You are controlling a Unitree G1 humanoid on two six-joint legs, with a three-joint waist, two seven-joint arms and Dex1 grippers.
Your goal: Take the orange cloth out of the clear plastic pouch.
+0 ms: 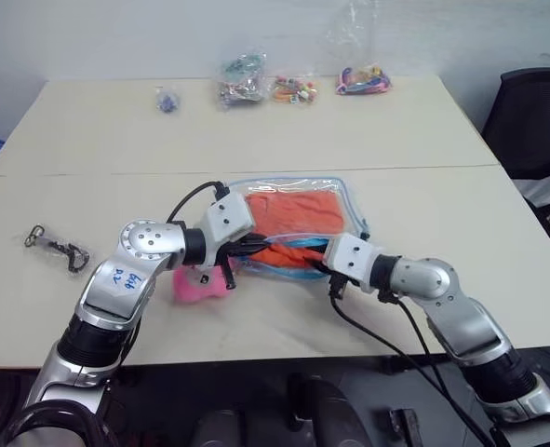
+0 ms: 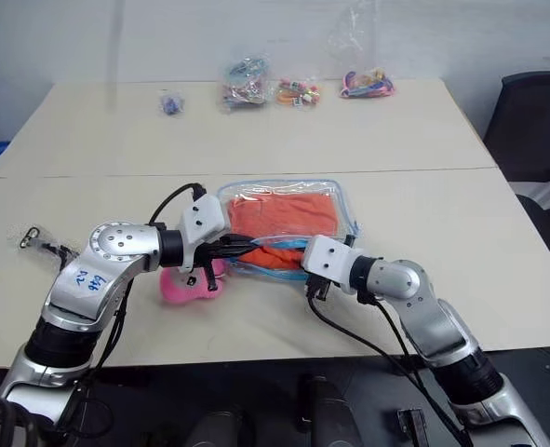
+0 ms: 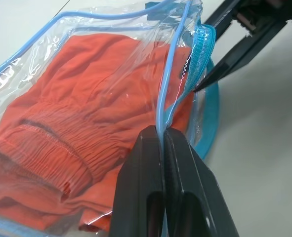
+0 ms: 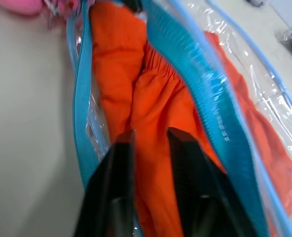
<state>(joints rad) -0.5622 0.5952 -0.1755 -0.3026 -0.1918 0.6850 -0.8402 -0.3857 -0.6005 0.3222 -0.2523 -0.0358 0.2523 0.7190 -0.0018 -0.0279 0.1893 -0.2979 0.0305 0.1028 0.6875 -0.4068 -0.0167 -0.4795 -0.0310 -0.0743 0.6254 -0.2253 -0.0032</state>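
Findings, taken from the robot's left to its right, with all positions referred to the clear pouch [image 1: 293,223].

A key clip [image 1: 59,248] lies on the table [image 1: 461,214] well to the left of the pouch. A pink plush toy [image 1: 198,283] sits just beside the pouch's near left corner.

The left gripper [image 3: 163,136] is at the pouch's open near edge, its fingers pressed together on the upper blue-trimmed lip, which it lifts clear of the lower lip.

The orange cloth [image 1: 298,216] lies inside the pouch, bunched toward the mouth, with none of it outside.

The right gripper [image 4: 149,132] is at the mouth on the near right side, fingers slightly apart with a fold of cloth lying between them; whether they bear on the fabric I cannot tell.

Small bags of trinkets [image 1: 298,88] sit well beyond the pouch at the table's far edge.

Risks, as judged:
- The right fingers may close on a thin fold only, so the cloth slips free when drawn.
- They may also pinch the lower film or zipper tape, dragging the pouch along with the cloth.
- The left hold is on a narrow slick edge; a hard pull could strip it, letting the mouth fall shut.
- A sliding pouch could nudge the plush toy.
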